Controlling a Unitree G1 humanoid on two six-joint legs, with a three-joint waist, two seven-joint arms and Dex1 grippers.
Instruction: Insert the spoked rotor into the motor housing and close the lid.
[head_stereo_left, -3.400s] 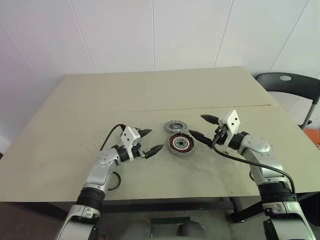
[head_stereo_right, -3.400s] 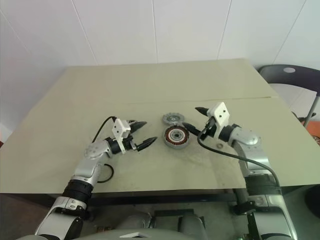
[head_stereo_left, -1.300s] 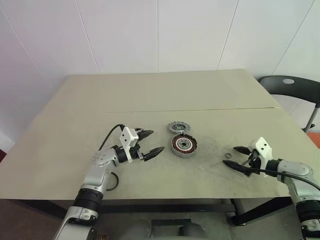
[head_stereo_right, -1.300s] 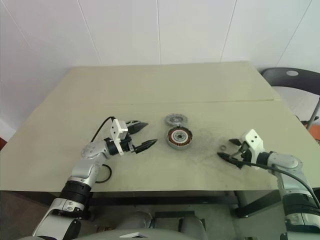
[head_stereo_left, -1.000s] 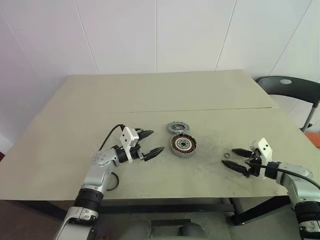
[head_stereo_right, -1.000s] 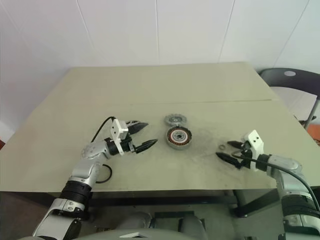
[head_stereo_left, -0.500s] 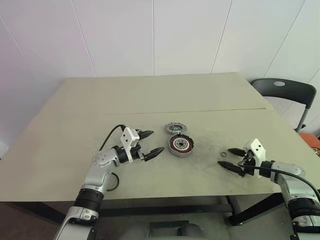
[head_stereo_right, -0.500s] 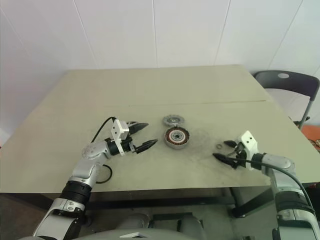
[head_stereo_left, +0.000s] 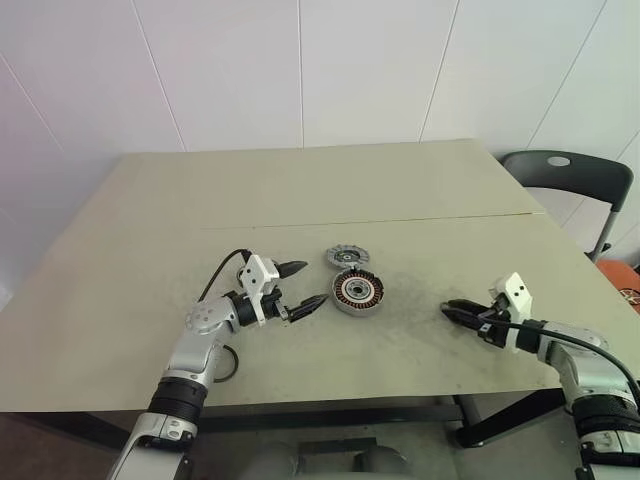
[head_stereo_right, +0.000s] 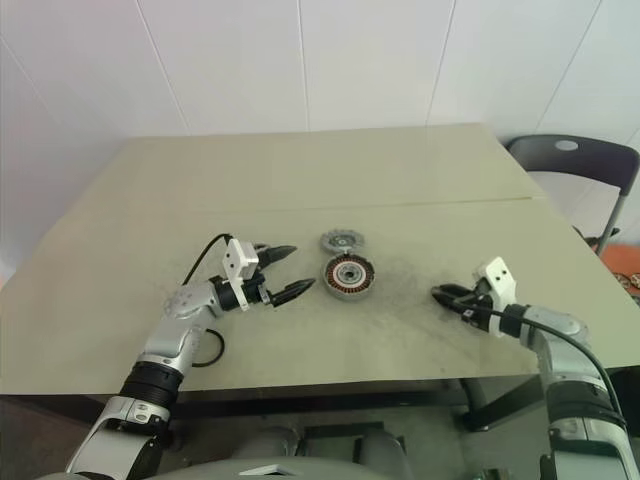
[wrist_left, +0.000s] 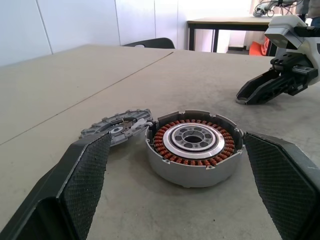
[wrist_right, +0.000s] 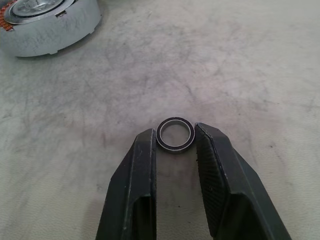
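The motor housing sits mid-table, a silver-grey puck with copper windings around a silver hub. Just behind it, and touching it in the left wrist view, lies the spoked rotor, a flat grey wheel with spokes and a small hub. My left gripper hovers open just left of the housing, one finger to each side of it in its wrist view. At the right, my right gripper is low on the table, shut on a small dark-rimmed ring that lies flat between its fingertips. The lid is out of view.
The beige table has a seam running across it behind the parts. A dark chair stands off the table's far right corner. A black cable loops by my left wrist.
My right gripper has closed from wide open onto the small ring, barely shifting. Before that it pulled back from the housing to the ring. The left arm stayed still; the camera shifted slightly.
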